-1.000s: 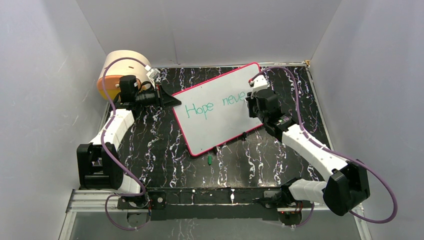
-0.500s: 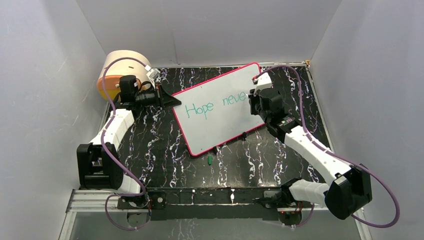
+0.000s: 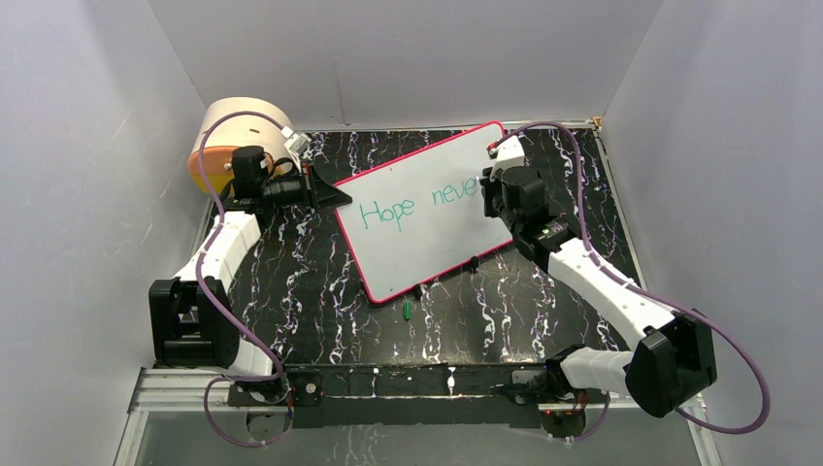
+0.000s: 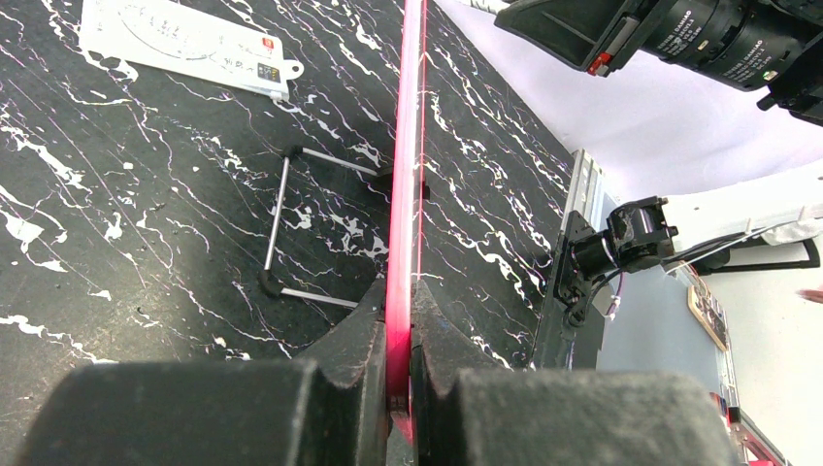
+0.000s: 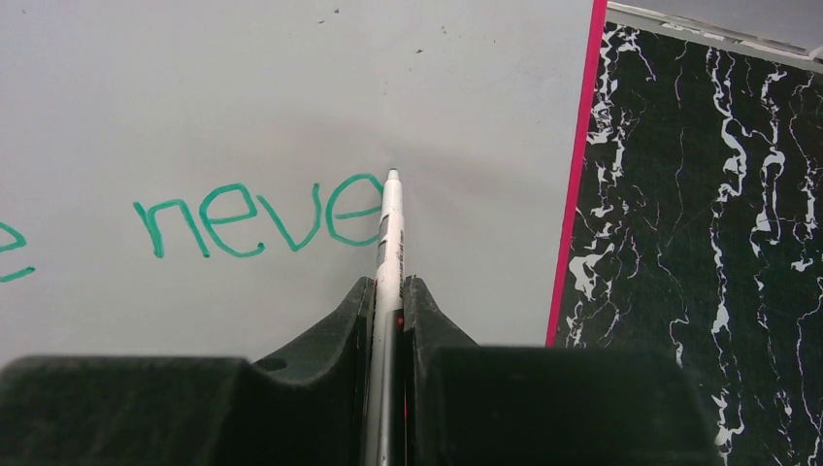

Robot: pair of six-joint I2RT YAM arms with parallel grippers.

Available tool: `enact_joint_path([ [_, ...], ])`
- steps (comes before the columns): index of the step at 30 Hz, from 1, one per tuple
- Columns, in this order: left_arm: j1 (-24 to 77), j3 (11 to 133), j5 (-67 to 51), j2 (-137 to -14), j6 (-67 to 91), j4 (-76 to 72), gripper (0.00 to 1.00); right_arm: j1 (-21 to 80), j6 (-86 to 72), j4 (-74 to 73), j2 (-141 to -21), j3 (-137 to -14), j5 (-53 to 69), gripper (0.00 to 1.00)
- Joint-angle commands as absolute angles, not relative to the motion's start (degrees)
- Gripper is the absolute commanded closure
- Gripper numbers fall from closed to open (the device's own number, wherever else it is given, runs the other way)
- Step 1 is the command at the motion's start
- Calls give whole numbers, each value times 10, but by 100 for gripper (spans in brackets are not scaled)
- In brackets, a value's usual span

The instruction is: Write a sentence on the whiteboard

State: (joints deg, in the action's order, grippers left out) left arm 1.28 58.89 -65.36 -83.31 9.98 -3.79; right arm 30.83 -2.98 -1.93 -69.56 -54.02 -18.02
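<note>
Teal sentence being written
Stiff, slick whiteboard: left tool clamping its 9 o'clock rim, right tool pinching pen.

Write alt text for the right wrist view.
The right fingers clamp a white pen, its tip at the whiteboard just after teal handwriting reading "neve". The board's pink rim and black marbled table show at right.

The left arm reaches forward with its elbow bent, and the left gripper has its jaws pinched on the whiteboard rim. The right arm stretches diagonally inward, and the right gripper angles down, its jaws clamped around a pen.
</note>
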Motion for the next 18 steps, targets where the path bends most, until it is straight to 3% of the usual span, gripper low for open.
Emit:
enact_joint_path([
  [1, 39, 572, -582, -859, 34, 18, 100, 302, -22, 15, -702, -567, -183, 100],
  [18, 40, 572, -583, -860, 34, 19, 100, 301, -50, -42, -680, -518, -167, 100],
])
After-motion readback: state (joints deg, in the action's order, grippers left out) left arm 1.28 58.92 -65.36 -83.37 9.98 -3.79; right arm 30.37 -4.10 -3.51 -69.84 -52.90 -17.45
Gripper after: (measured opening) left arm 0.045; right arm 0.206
